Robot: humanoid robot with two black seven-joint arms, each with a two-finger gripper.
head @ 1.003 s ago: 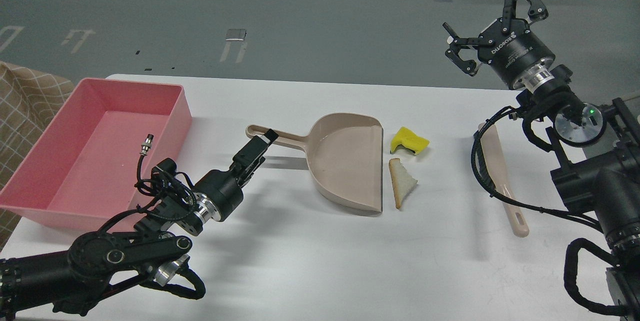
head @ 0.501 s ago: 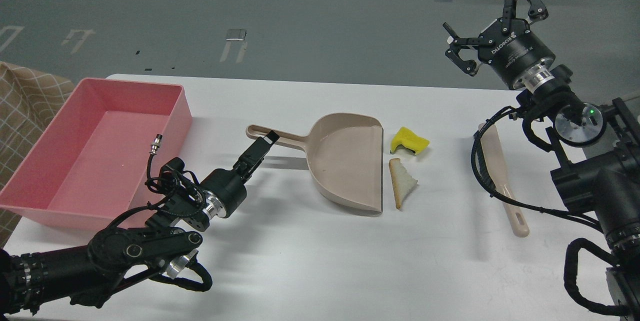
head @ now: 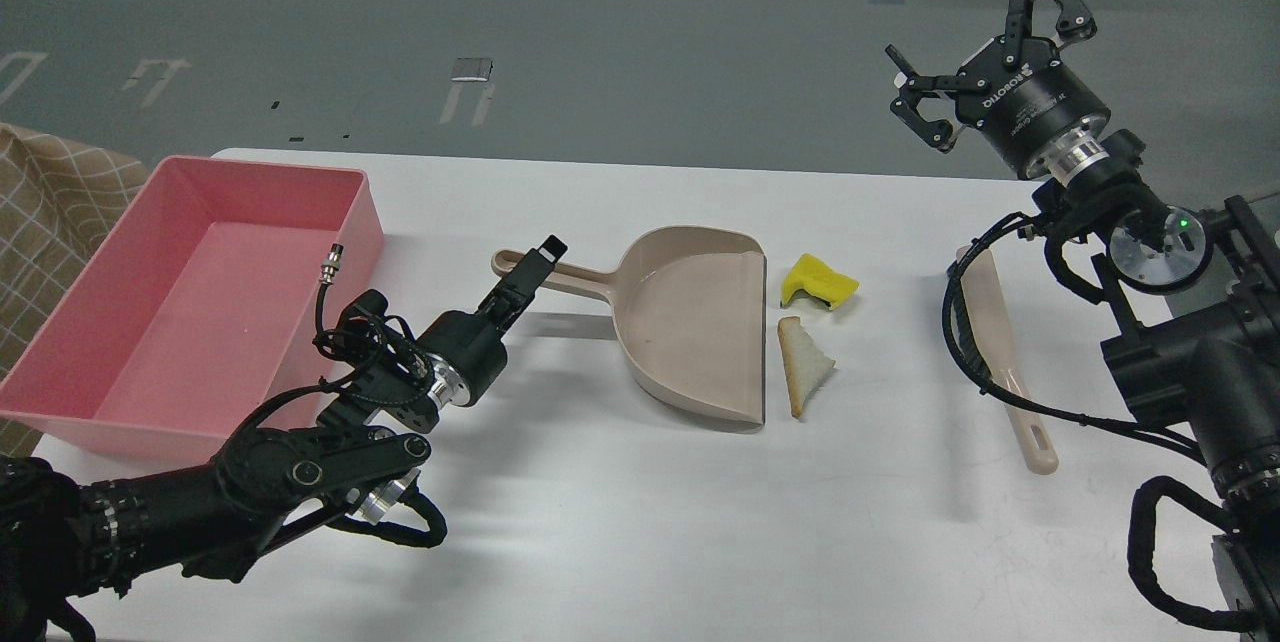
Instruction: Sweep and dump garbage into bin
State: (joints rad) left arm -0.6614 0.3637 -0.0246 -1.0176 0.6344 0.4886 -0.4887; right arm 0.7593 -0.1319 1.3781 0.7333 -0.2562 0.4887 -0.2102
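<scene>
A beige dustpan [head: 690, 322] lies mid-table, its handle [head: 575, 274] pointing left and its open edge to the right. A yellow scrap [head: 818, 282] and a triangular bread slice [head: 803, 362] lie just right of that edge. A beige brush [head: 1012, 377] lies at the right, partly hidden by cables. The pink bin [head: 200, 292] stands at the left, and I see nothing inside it. My left gripper [head: 532, 272] is at the end of the dustpan's handle, seen edge-on, so its fingers cannot be told apart. My right gripper [head: 950, 17] is open and empty, raised above the table's far right.
The white table [head: 640, 522] has its far edge just behind the bin and dustpan. A checked cloth [head: 50, 202] sits left of the bin. My right arm's bulk [head: 1200, 362] stands over the right edge, next to the brush.
My left gripper has moved forward and right, from short of the dustpan's handle to its end. The right arm, dustpan and scraps have not moved.
</scene>
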